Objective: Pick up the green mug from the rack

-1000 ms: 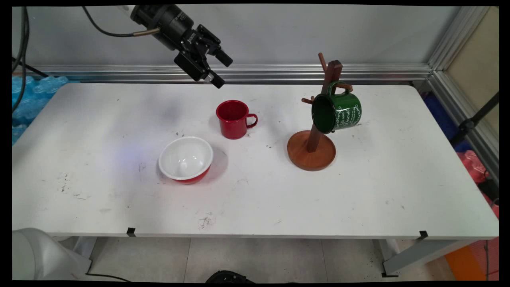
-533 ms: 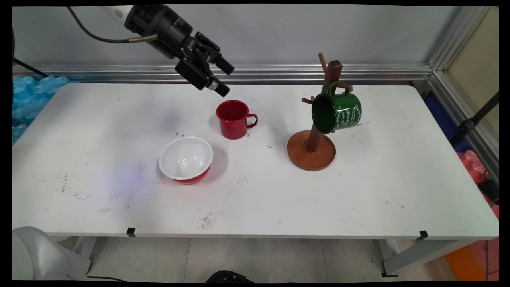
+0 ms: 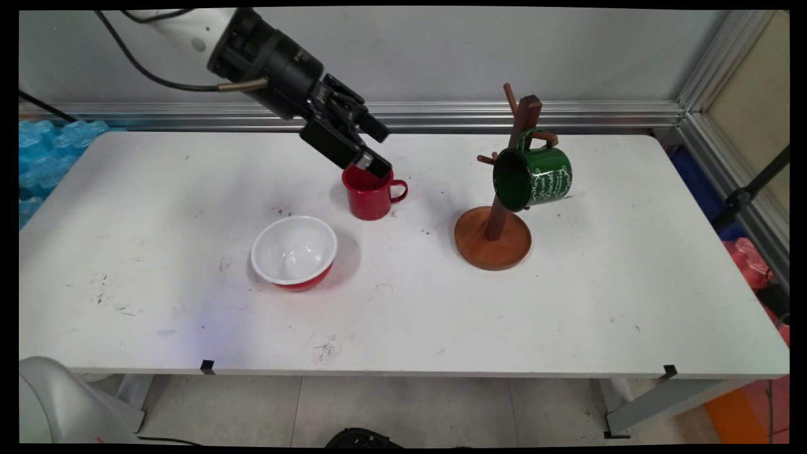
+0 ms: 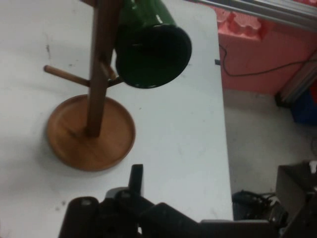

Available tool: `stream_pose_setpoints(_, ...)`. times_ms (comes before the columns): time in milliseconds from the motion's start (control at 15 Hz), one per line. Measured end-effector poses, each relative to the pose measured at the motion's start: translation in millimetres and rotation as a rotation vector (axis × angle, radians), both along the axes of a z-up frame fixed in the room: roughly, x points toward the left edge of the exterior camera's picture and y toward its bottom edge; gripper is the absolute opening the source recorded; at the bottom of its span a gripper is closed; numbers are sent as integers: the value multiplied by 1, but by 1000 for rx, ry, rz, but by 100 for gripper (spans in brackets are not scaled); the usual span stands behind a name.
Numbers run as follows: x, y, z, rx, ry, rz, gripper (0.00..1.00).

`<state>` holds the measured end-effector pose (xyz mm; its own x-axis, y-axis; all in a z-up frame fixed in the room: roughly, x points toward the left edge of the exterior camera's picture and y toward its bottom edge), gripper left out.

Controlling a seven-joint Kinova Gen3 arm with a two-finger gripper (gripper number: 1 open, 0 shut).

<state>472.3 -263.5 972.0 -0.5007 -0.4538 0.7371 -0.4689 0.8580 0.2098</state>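
My black gripper [image 3: 381, 151] hangs open just above the red mug [image 3: 369, 194], slanting down to the right. Its lower fingertip [image 3: 380, 169] covers the back of the mug's rim; I cannot tell whether it touches. Nothing sits between the fingers. The red mug stands upright at mid-table, handle to the right. To its right a green mug [image 3: 536, 176] hangs by its handle on a wooden mug tree [image 3: 495, 238]. In the hand view the green mug [image 4: 151, 49] and the tree's round base [image 4: 91, 134] lie ahead, with one finger [image 4: 136, 179] rising from the bottom.
A white bowl with a red outside [image 3: 294, 252] sits in front of the red mug, to the left. Blue wrapping [image 3: 44, 151] lies off the table's left end. An aluminium rail [image 3: 504, 113] runs along the wall behind.
The gripper has moved to the right and out from the wall, to just over the red mug. Mugs, bowl and tree have stayed put.
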Motion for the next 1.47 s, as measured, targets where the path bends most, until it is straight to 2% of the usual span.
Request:
stream_pose_setpoints(667,-68,13,-5,21,40,96,100)
stream_pose_setpoints(1467,-143,14,-21,29,46,219,100)
